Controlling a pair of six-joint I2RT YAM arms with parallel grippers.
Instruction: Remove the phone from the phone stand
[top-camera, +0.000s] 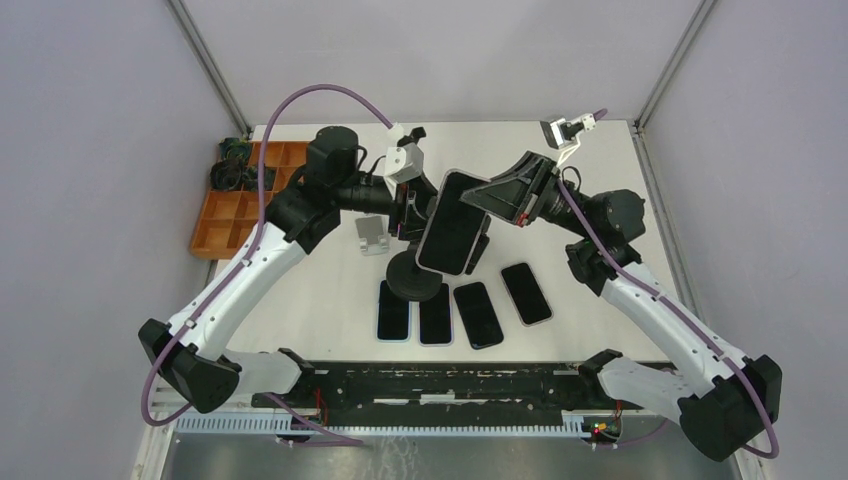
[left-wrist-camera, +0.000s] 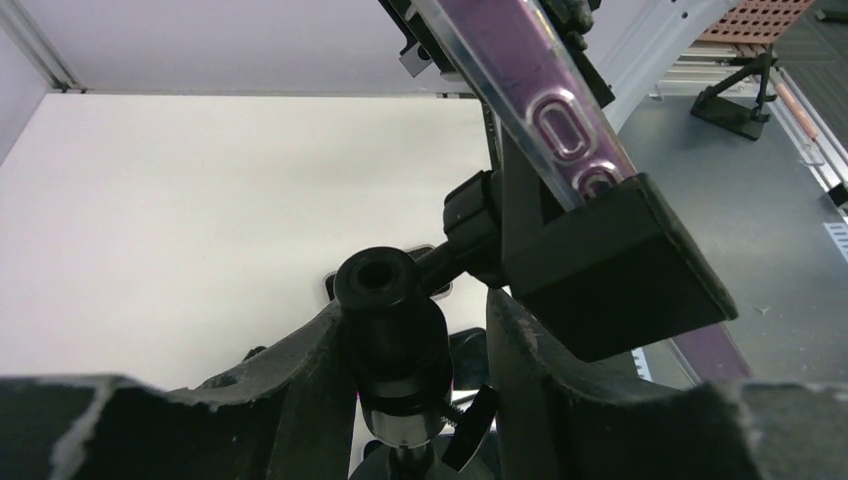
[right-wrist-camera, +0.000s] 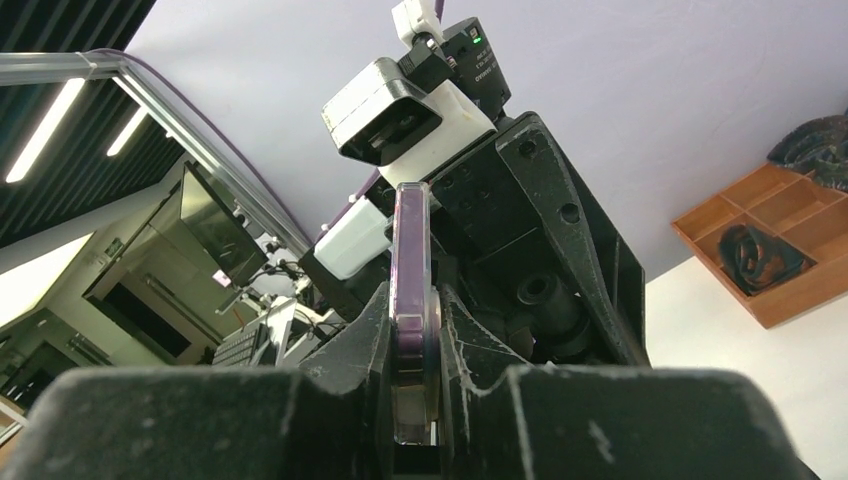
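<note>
Phone (top-camera: 452, 222): seated in the stand (top-camera: 415, 277), at the centre of the bench (top-camera: 330, 290); not yet free.
Right end effector (right-wrist-camera: 412, 325): pinches the phone's edge from 2 o'clock.
Left end effector (left-wrist-camera: 410, 345): half-wide, straddles the stand's post from 10 o'clock.
Left to do: pulling the phone out.

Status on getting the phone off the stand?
Done: right gripper is clamped on the phone edge. In hand: left gripper straddles the stand post, with a gap on one side. Left: the phone sits in the stand's clamp and needs pulling free.
</note>
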